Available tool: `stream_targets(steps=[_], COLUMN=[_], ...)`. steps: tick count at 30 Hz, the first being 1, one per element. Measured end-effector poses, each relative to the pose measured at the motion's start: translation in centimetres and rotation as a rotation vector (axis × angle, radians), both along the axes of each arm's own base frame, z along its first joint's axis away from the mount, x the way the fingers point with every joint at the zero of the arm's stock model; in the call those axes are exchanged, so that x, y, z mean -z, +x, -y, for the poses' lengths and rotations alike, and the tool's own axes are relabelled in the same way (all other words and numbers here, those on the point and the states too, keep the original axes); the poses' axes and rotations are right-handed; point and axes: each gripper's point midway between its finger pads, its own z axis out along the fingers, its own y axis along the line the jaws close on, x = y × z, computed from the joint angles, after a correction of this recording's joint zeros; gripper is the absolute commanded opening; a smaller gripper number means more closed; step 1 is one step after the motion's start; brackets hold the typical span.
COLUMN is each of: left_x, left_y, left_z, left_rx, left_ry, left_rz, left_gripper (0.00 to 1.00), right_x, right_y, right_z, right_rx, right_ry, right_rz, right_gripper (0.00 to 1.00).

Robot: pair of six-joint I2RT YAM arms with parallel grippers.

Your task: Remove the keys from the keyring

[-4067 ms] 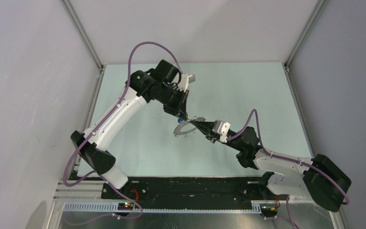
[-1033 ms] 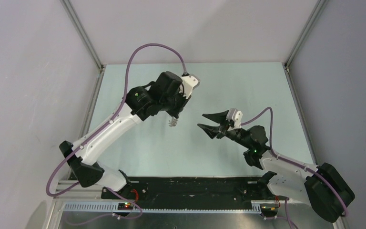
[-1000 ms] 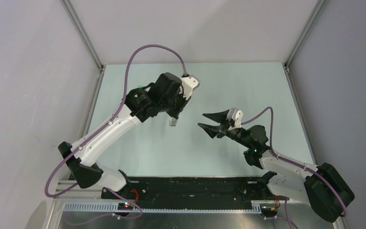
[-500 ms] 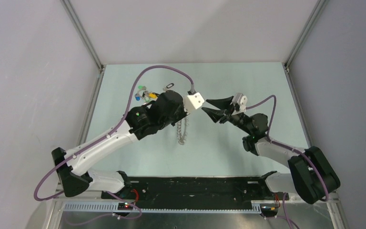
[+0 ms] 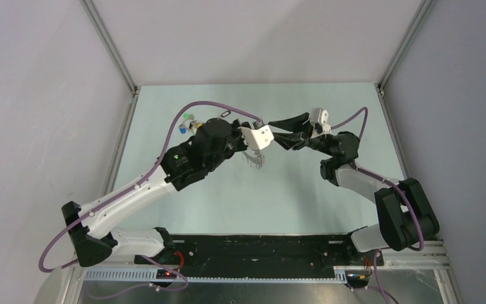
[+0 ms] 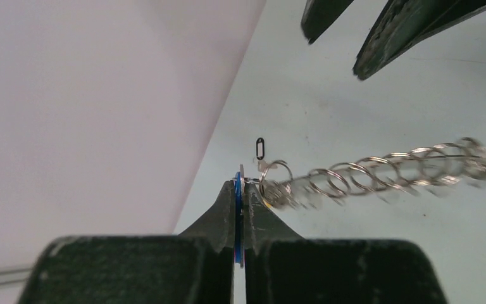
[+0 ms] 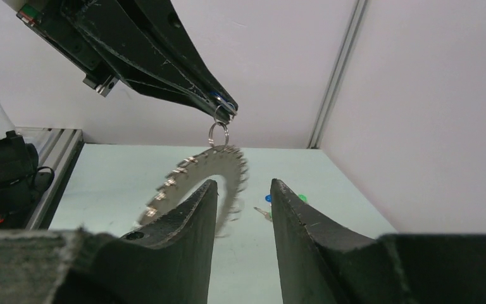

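my left claw (image 6: pixel 241 185) clamps a thin blue tag (image 6: pixel 238 206) so the large thin grey metal keyring (image 6: pixel 367 174), fringed with small silver wire rings, hangs free for my right claw (image 7: pixel 243 190), parted and empty.

Pale green table (image 5: pixel 291 190), plain white walls (image 5: pixel 259 38), aluminium corner posts (image 5: pixel 109 47)

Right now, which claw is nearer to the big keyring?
Left. The left claw is shut on a blue tag the keyring hangs from; the right claw, open, faces it without touching.
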Motion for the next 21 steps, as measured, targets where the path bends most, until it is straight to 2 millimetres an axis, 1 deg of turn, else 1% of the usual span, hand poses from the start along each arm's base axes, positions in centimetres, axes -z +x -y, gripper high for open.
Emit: stream_targets(steps=[5,9,13,16,19,21], left_x=[0.3,-0.6,-1.2,-0.4,1.1,1.5], left_y=[1.2,2.1,2.2,1.9,1.3,1.1], left_z=[1.1,1.4,2.2,2.5,2.6,2.6], left_rx=[0.054,0.08,0.113,0.135,0.16,0.171], left_ry=[-0.006,-0.059,-0.106,-0.131,-0.147,-0.153], left_rz=[0.003,0.021,0.047,0.05,0.034,0.027], left_gripper=[0.0,0.0,0.0,0.03,0.03,0.02], right_x=[0.6,1.4,2.5,3.4,4.3,4.9], right_y=[0.6,1.2,1.6,1.6,1.2,1.0], right_z=[-0.2,-0.4,-0.9,-1.6,-2.6,-3.3], right_rx=[-0.017,-0.024,-0.041,-0.057,-0.087,-0.112], right_ry=[-0.022,-0.03,-0.036,-0.045,-0.057,-0.067], right_rz=[-0.004,-0.029,-0.069,-0.092,-0.109,-0.118], right_gripper=[0.38,0.34,0.33,0.33,0.33,0.33])
